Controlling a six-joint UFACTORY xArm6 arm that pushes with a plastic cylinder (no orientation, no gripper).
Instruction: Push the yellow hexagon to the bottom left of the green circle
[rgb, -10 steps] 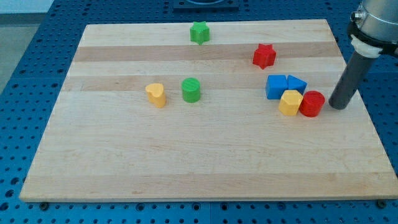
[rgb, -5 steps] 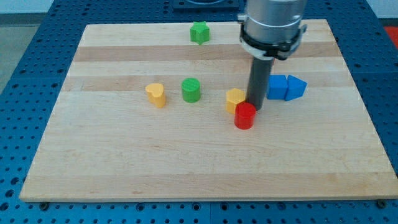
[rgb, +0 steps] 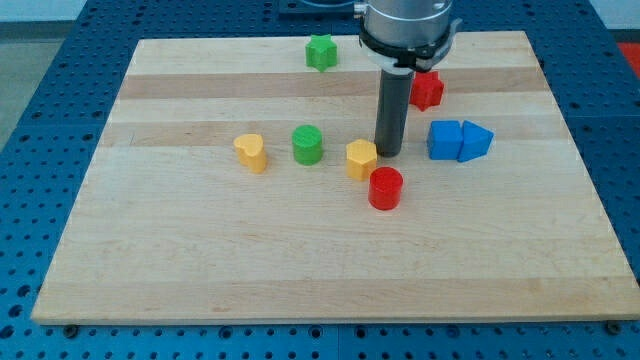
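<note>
The yellow hexagon lies near the board's middle, to the right of the green circle and a little lower. My tip stands right beside the hexagon's upper right side, touching or nearly so. The red cylinder lies just below and to the right of the hexagon, close to it.
A yellow heart lies left of the green circle. A green star is at the top. A red star sits partly behind the arm. A blue cube and a blue triangular block lie to the right.
My tip swept left from the board's right side, pushing the yellow hexagon and red cylinder away from the blue blocks. In the last half second the hexagon moved further left.
</note>
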